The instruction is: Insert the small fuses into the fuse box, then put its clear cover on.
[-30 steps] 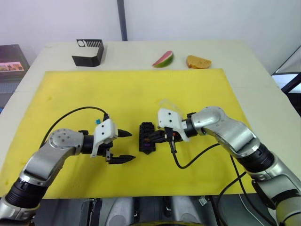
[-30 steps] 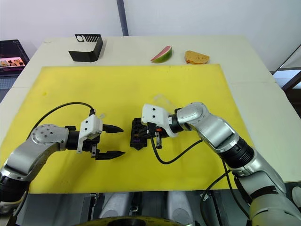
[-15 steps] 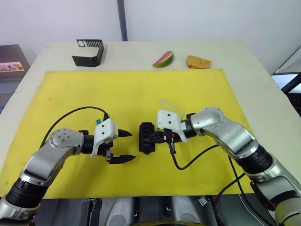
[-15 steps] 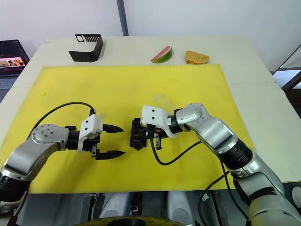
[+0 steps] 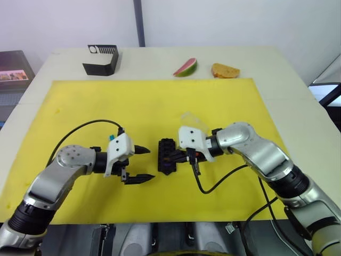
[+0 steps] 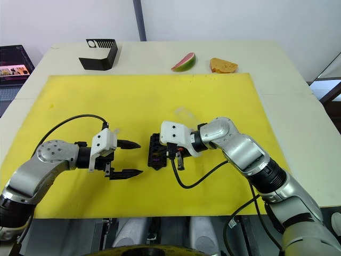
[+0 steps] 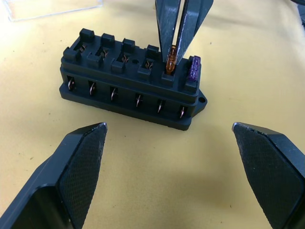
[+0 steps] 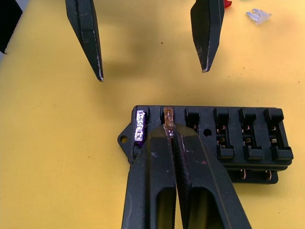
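Fuse box (image 7: 131, 95) lay between hands: right hand (image 8: 170, 135) pinched orange fuse (image 7: 170, 62) in its slot; left hand (image 5: 141, 165) gaped empty.

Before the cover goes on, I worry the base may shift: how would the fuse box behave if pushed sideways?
The fuse box looks like stiff moulded plastic, likely light. It sits low and wide on the yellow mat, so it would probably slide, not tip. The right hand pressing the orange fuse probably steadies it.
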`<state>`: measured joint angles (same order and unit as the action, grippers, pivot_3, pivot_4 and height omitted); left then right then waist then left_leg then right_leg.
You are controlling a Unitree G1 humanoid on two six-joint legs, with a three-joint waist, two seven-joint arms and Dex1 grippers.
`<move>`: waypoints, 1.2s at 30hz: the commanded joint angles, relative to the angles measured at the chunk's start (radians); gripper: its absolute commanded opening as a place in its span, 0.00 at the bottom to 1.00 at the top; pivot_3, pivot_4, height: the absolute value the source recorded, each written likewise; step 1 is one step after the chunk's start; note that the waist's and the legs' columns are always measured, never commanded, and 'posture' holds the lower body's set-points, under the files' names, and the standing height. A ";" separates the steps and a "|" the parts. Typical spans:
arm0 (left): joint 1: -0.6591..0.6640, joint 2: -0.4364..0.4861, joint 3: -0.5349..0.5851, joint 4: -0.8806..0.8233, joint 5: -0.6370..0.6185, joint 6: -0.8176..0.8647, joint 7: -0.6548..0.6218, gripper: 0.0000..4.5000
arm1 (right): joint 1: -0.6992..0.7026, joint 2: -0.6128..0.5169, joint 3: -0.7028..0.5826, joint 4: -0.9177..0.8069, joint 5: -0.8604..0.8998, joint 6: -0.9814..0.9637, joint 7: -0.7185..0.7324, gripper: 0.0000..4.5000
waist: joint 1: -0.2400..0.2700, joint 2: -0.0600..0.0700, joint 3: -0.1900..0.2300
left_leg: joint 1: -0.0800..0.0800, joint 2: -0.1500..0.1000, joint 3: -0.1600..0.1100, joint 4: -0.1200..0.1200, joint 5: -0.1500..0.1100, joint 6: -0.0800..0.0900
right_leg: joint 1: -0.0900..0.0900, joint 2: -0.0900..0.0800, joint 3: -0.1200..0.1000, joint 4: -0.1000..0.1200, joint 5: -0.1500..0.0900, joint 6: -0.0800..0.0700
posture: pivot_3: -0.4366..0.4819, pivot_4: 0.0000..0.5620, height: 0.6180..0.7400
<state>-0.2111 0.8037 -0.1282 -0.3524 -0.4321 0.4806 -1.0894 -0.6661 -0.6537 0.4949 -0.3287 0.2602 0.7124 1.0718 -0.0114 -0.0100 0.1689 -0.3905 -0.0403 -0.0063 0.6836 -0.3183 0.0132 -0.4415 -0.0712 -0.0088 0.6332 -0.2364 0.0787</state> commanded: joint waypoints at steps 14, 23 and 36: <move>-0.014 0.000 0.011 -0.006 0.005 -0.003 -0.014 1.00 | -0.017 0.003 -0.012 -0.001 -0.006 0.046 0.005 0.31 | 0.001 0.000 0.000 | 0.000 0.000 0.000 0.000 0.000 0.000 | 0.000 0.000 0.000 0.000 0.000 0.000 | 0.48 0.27 1.00; -0.014 -0.003 0.009 -0.003 0.009 -0.009 -0.017 1.00 | -0.052 0.016 -0.046 -0.003 0.024 0.064 0.014 0.31 | 0.001 0.000 0.000 | 0.000 0.000 0.000 0.000 0.000 -0.001 | 0.000 0.000 0.000 0.000 0.000 0.000 | 0.48 0.27 1.00; -0.029 -0.010 0.002 0.025 0.022 -0.027 -0.019 1.00 | -0.070 0.028 -0.106 -0.037 0.122 0.105 0.032 0.14 | 0.000 0.000 0.000 | 0.000 0.000 0.000 0.000 0.000 -0.001 | 0.000 0.000 0.000 0.001 0.000 0.000 | 0.48 0.27 1.00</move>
<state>-0.2324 0.7976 -0.1327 -0.3177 -0.4133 0.4706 -1.1057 -0.7346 -0.6364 0.4186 -0.3322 0.3685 0.8377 1.1091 -0.0113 -0.0101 0.1689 -0.3906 -0.0403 -0.0063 0.6839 -0.3179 0.0126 -0.4418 -0.0711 -0.0089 0.6340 -0.2363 0.0788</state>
